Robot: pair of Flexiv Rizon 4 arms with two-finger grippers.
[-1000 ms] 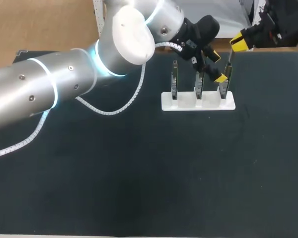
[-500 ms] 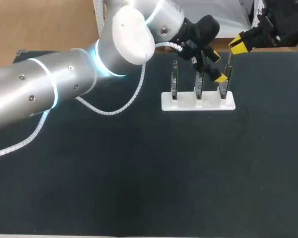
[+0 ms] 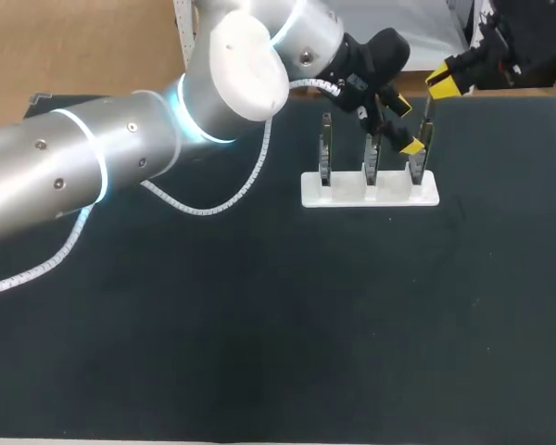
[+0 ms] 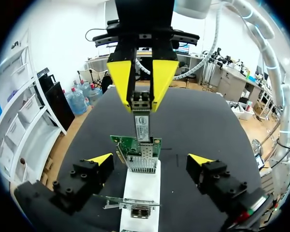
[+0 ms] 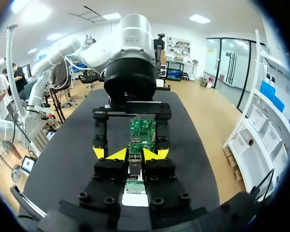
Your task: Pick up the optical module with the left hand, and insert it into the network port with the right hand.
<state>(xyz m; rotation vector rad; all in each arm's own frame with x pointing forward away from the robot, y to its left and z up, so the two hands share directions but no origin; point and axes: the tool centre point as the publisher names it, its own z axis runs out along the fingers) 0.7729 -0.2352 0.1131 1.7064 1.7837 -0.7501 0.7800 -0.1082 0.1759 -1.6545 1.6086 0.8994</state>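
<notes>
Optical module [image 4: 141,126] upright, upper end pinched between fingers of right gripper [image 5: 134,155]. Lower end at mouth of metal port cage [image 4: 141,163] on green network card [image 4: 152,144], directly under that gripper; cannot tell how deep it sits. Card stands in white stand [image 4: 140,191]. Left gripper [image 4: 150,158] spread wide, one finger each side of card, neither touching. Second card [image 3: 372,158] and third card [image 3: 325,148] in same stand, beside left gripper. Black table [image 3: 259,324] beneath.

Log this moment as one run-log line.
left end effector: open around card | right end effector: shut on optical module | module at network port
</notes>
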